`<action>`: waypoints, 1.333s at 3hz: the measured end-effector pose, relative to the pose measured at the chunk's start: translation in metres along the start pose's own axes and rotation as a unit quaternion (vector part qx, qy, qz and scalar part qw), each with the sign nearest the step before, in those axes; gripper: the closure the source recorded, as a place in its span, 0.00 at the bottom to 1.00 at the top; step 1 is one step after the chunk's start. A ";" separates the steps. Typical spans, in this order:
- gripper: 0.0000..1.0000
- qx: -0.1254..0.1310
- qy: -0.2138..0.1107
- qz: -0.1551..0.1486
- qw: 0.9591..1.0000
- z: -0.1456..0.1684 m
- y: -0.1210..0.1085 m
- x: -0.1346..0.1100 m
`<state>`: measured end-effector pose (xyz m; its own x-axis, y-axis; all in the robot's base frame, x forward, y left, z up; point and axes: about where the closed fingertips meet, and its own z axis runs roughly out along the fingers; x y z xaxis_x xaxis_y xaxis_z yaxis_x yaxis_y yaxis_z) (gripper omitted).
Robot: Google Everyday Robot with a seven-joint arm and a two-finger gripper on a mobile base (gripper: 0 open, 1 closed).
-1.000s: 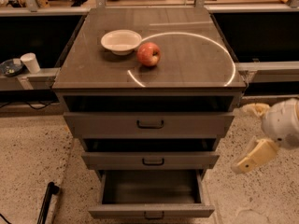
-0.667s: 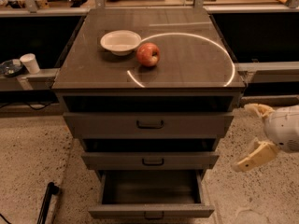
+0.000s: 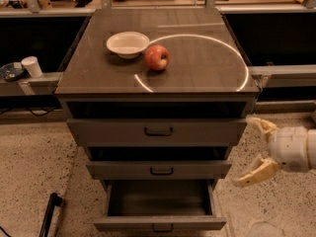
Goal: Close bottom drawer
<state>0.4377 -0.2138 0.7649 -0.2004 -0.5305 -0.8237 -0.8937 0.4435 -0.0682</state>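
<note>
The bottom drawer [image 3: 159, 223] is the lowest of three grey-brown drawers and is pulled far out, showing its plain grey box with nothing in it. Its small black loop handle sits at the bottom edge of the view. The middle drawer [image 3: 159, 170] and the top drawer [image 3: 157, 131] are each pulled out a little. My gripper [image 3: 255, 149] is at the right of the cabinet, level with the middle drawer, its two cream fingers spread open and empty. It touches no drawer.
A white bowl [image 3: 127, 43] and a red apple [image 3: 156, 57] rest on the cabinet top [image 3: 197, 63]. A white cup [image 3: 32, 66] stands on a ledge at the left. A black rod [image 3: 49, 212] lies on the speckled floor at lower left.
My gripper has shifted slightly left, closer to the cabinet's right side. The drawers have not moved.
</note>
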 end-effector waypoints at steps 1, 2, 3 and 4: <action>0.00 -0.010 -0.089 0.000 0.996 0.080 0.038 0.025; 0.00 0.004 -0.081 -0.027 0.996 0.124 0.066 0.043; 0.00 0.012 -0.077 -0.028 0.997 0.126 0.063 0.044; 0.00 -0.003 -0.053 -0.070 0.996 0.155 0.072 0.068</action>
<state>0.4216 -0.1056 0.6162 -0.0292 -0.5070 -0.8614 -0.9123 0.3657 -0.1843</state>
